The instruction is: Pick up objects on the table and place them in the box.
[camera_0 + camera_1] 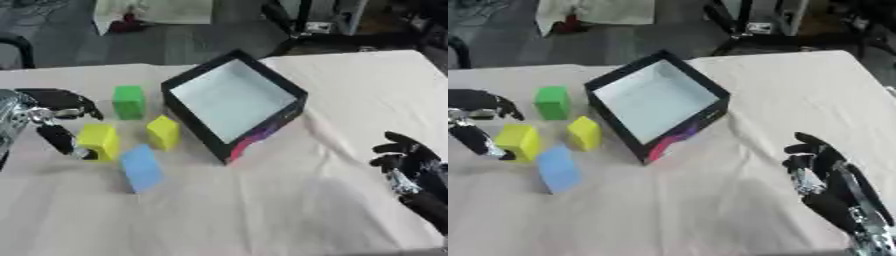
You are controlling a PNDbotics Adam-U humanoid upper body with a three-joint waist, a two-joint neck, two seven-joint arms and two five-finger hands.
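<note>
A black box [234, 103] with a pale inside and nothing in it stands tilted in the middle of the cloth-covered table. Left of it lie a green block [129, 101], a small yellow block [163, 132], a larger yellow block [99, 141] and a blue block [141, 168]. My left hand [54, 117] hangs open just left of the larger yellow block, thumb low beside it and fingers above, holding nothing. At the lower right my right hand [822, 172] rests idle and open, fingers up.
The beige cloth [262, 210] covers the whole table. Beyond the far edge are dark chair legs and equipment [315, 25], plus a white sheet on the floor [153, 12].
</note>
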